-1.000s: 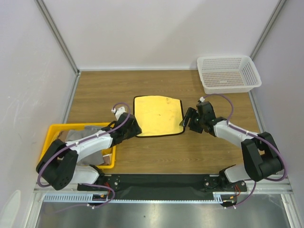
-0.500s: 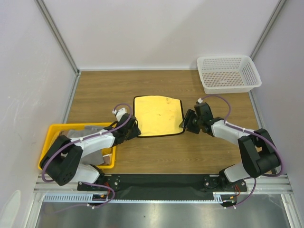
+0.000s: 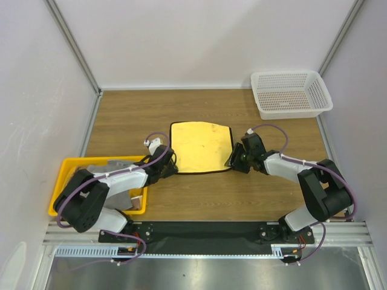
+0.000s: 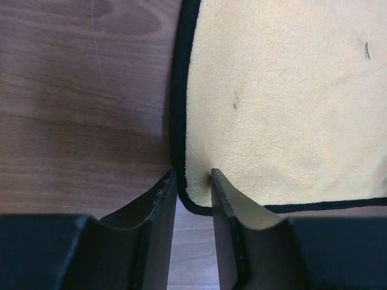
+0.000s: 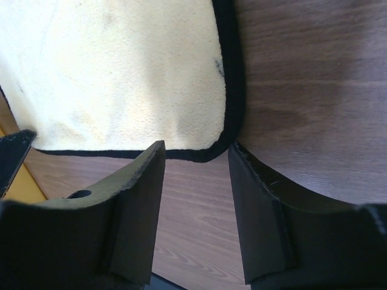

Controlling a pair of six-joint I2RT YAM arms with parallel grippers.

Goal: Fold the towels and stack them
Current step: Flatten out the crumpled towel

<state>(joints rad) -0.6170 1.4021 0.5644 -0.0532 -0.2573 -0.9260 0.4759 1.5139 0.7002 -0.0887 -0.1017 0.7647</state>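
Yellow towel (image 3: 201,147) lies flat and unfolded mid-tabletop (image 3: 127,115), black trim all round, near edge toward the arms. Each arm reaches low to one near corner, presumably so the near edge can be raised evenly and carried over for a first fold. Left jaws: narrow gap, set astride the near-left corner, one finger over bare wood, the other over cloth, trim between them. Cannot tell whether the cloth is actually pinched. Right jaws: clearly apart, tips bracketing the near-right corner, holding nothing. Grey towel (image 3: 97,171) waits crumpled in the yellow tray (image 3: 75,161) at the left. An orange-brown cloth (image 3: 135,199) shows at the tray's near corner, too hidden to identify. White mesh basket (image 3: 290,113) sits far right, well apart from the work. Surface: matte brown wood grain, probably grippy enough that the towel stays put when a corner is tugged. Enclosure: plain white walls (image 3: 211,42) on metal posts (image 3: 72,45). A black strip (image 3: 205,229) along the near edge carries the bases.
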